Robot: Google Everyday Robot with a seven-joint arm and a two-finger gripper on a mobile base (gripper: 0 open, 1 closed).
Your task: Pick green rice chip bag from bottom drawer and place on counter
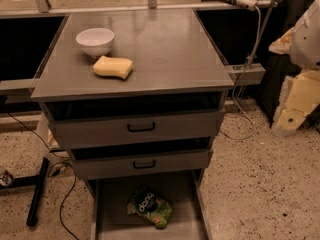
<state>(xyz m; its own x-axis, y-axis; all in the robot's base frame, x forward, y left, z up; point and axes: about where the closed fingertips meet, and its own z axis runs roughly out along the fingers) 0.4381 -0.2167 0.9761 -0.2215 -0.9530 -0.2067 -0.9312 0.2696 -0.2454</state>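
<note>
step: reach, chip bag [150,206] not yet taken | chip bag lies in the open bottom drawer [182,224], below the front edge of the counter [170,49] | gripper [292,115] hangs beyond the counter's right edge, fingers wide apart | next: we judge it must come low, under the front edge, down to the bag

We see the bottom drawer [112,225] run out of the picture below, its front end cut off. The two upper drawers [170,129] show only dark gaps under the counter's [165,49] front edge. Off its right edge, the gripper [292,111] is clipped by the frame.
</note>
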